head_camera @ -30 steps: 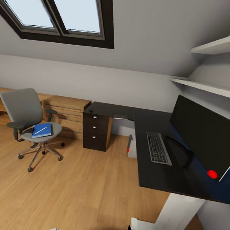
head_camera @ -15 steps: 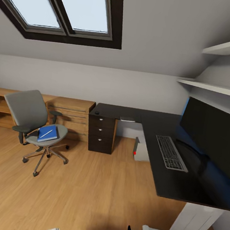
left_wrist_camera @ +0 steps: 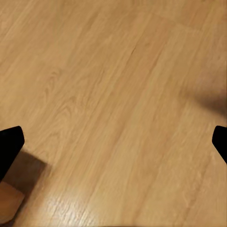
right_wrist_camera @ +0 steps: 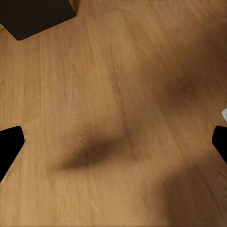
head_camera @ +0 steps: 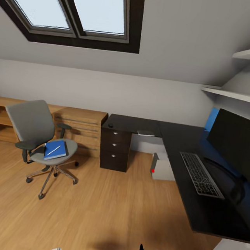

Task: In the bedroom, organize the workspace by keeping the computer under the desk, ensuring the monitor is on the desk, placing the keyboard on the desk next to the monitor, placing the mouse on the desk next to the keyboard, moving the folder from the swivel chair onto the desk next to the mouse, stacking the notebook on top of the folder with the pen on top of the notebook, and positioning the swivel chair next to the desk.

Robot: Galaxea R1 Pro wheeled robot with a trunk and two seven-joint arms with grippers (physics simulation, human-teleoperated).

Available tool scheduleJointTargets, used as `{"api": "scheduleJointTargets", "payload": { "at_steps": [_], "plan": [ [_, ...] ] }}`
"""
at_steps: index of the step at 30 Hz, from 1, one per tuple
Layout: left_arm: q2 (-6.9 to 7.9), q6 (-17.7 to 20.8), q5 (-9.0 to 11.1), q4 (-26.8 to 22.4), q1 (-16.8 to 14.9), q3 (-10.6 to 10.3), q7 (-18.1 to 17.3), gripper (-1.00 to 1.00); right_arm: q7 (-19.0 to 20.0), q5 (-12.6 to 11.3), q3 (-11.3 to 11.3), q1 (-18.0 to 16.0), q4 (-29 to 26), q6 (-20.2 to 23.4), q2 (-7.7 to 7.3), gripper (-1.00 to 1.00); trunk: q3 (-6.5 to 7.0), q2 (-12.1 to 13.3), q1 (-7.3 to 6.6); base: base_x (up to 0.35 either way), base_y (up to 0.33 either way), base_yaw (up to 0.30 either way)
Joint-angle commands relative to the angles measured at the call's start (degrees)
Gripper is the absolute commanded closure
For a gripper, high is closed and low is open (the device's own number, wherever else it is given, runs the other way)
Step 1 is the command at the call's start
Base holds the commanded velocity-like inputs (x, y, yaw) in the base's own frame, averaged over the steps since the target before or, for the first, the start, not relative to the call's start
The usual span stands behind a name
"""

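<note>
The swivel chair [head_camera: 41,138] stands on the wood floor [head_camera: 104,200] at the left, well apart from the black worktop [head_camera: 196,180] on the right. The blue folder [head_camera: 55,150] lies on the chair seat with the white pen [head_camera: 53,150] on top. The keyboard [head_camera: 201,174] lies on the worktop just beside the monitor [head_camera: 238,144]. The computer [head_camera: 162,167] sits on the floor under the worktop. A dark drawer unit [head_camera: 115,149] stands at the far end. The left gripper [left_wrist_camera: 113,142] and the right gripper [right_wrist_camera: 113,142] each hang over bare floor, fingers spread wide, holding nothing.
</note>
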Motion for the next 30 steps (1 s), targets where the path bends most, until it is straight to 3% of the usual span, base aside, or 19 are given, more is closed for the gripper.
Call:
{"api": "scheduleJointTargets", "payload": {
  "at_steps": [1, 4, 5, 6, 14, 22, 30],
  "plan": [
    [0.06, -0.39, 0.55, -0.02, -0.05, -0.49, 0.26, -1.0, 0.26, -0.57, 0.26, -0.06, 0.02, -0.48, 0.03, -1.0, -0.06, -0.04, 0.02, 0.244, 0.239, 0.0],
    [0.06, -0.42, 0.56, 0.04, -0.05, -0.5, 0.22, -1.0, 0.26, -0.49, 0.3, -0.06, -0.01, -0.95, -0.02, -1.0, -0.06, -0.04, 0.02, 0.27, 0.221, 0.0],
    [0.0, -0.26, 0.56, 0.07, -0.05, -0.57, 0.2, -1.0, 0.33, -0.07, 0.63, -0.06, 0.22, -4.95, -0.11, -1.0, -0.06, -0.04, 0.02, 0.294, 0.189, 0.0],
    [0.02, -0.24, 0.56, 0.07, -0.05, -0.58, 0.2, -1.0, 0.34, -0.04, 0.65, -0.06, 0.26, -5.47, -0.12, -1.0, -0.06, -0.04, 0.02, 0.295, 0.186, 0.0],
    [-0.17, -0.28, 0.46, 0.07, -0.05, -0.6, 0.2, -1.0, 0.35, 0.0, 0.68, -0.06, 0.41, -6.45, -0.16, -1.0, -0.06, -0.04, 0.02, 0.277, 0.141, -0.004],
    [-0.73, -0.48, 0.47, 0.24, -0.05, -0.5, 0.2, -1.0, 0.52, 0.27, 0.85, -0.06, 0.41, -6.53, -0.18, -1.0, -0.08, -0.04, 0.02, 0.232, 0.063, -0.219],
    [-0.74, -0.31, 0.47, 0.28, -0.05, -0.5, 0.2, -1.0, 0.49, 0.36, 0.86, -0.06, 0.41, -6.54, -0.06, -1.0, -0.11, -0.04, 0.02, 0.321, 0.093, -0.019]
  ]
}}
